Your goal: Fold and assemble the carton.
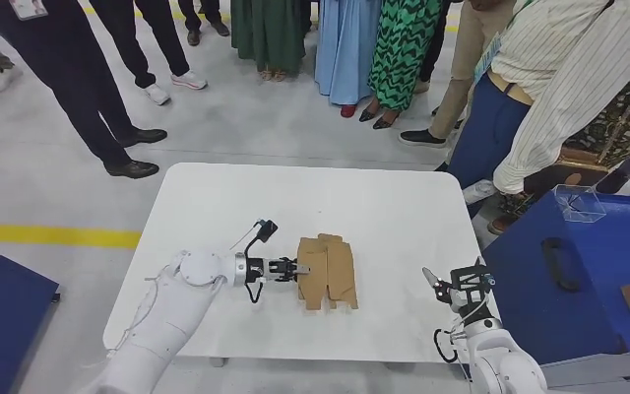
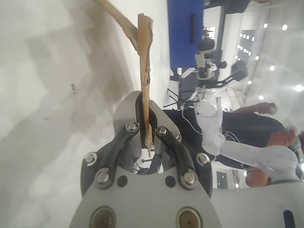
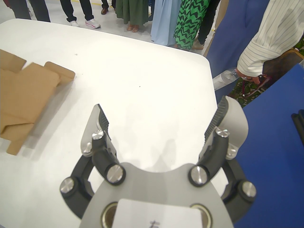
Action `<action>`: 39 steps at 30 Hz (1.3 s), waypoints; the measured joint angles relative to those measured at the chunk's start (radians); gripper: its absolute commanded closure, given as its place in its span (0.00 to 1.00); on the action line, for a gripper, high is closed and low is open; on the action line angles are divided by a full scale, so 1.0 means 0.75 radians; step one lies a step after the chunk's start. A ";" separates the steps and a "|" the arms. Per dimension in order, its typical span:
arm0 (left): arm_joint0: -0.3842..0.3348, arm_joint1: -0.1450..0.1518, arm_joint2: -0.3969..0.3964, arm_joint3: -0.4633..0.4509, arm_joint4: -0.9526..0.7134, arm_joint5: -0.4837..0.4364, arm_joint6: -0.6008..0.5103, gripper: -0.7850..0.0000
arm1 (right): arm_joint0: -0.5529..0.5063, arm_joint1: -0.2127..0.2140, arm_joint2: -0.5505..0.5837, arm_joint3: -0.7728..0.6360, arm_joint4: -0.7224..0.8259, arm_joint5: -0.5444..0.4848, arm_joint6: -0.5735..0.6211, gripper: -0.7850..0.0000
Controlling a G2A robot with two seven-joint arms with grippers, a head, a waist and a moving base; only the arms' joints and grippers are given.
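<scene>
Premises: a large industrial hall or demonstration floor.

Grounds:
- The smooth, pale grey poured floor (image 1: 256, 128) carries a yellow painted lane line (image 1: 69, 236) of the kind marked on factory and warehouse floors.
- A plain white table with rounded corners (image 1: 394, 212) stands free on the open floor.
- A blue box-shaped cabinet with a black handle (image 1: 591, 295) stands just beside the table.
- The left wrist view takes in a high ceiling set with rows of small bright lamps (image 2: 272, 68).

Carton (image 1: 328, 273): brown cardboard, matt; gripped edge frayed, rough. Table (image 1: 374, 202): white, smooth, faint sheen, probably laminate. Left gripper (image 2: 145, 100), right gripper (image 3: 162, 103): fingers matt grey metal; pads black, ribbed, rubbery; screws bright, glossy steel.
</scene>
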 measured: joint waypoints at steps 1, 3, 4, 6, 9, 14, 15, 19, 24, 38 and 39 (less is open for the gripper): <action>0.025 0.014 -0.028 -0.062 -0.009 -0.002 -0.014 1.00 | 0.000 0.000 0.000 0.000 0.000 0.000 0.000 0.00; 0.080 0.036 -0.075 -0.181 -0.010 0.013 -0.025 1.00 | 0.000 0.000 0.000 0.000 0.000 0.000 0.000 0.00; 0.125 0.053 -0.108 -0.274 -0.001 0.035 -0.030 1.00 | 0.000 0.000 0.000 0.000 0.000 0.000 0.000 0.00; 0.202 0.078 -0.158 -0.426 0.030 0.083 -0.033 1.00 | 0.000 0.000 0.000 0.000 0.000 0.000 0.000 0.00; 0.336 0.114 -0.237 -0.675 0.091 0.159 -0.032 1.00 | -0.001 -0.001 -0.003 -0.004 0.005 -0.005 0.003 0.00; 0.504 0.147 -0.302 -0.932 0.164 0.215 -0.020 1.00 | 0.022 0.001 0.060 -0.050 0.445 -0.337 0.230 0.00; 0.519 0.149 -0.303 -0.950 0.171 0.222 -0.013 1.00 | 0.037 0.004 0.075 -0.040 0.606 -0.412 0.323 0.00; 0.551 0.156 -0.295 -0.980 0.189 0.240 0.013 1.00 | 0.191 0.030 0.108 0.085 1.426 -0.572 0.929 0.00; 0.565 0.159 -0.279 -0.991 0.191 0.255 0.052 1.00 | 0.426 0.051 0.048 0.338 2.150 -0.458 1.563 0.00; 0.591 0.157 -0.247 -0.999 0.021 0.359 0.165 1.00 | 0.759 0.013 -0.302 0.744 2.387 -0.474 1.784 1.00; 0.593 0.158 -0.249 -0.999 0.009 0.367 0.169 1.00 | 0.761 0.012 -0.311 0.747 2.387 -0.478 1.778 1.00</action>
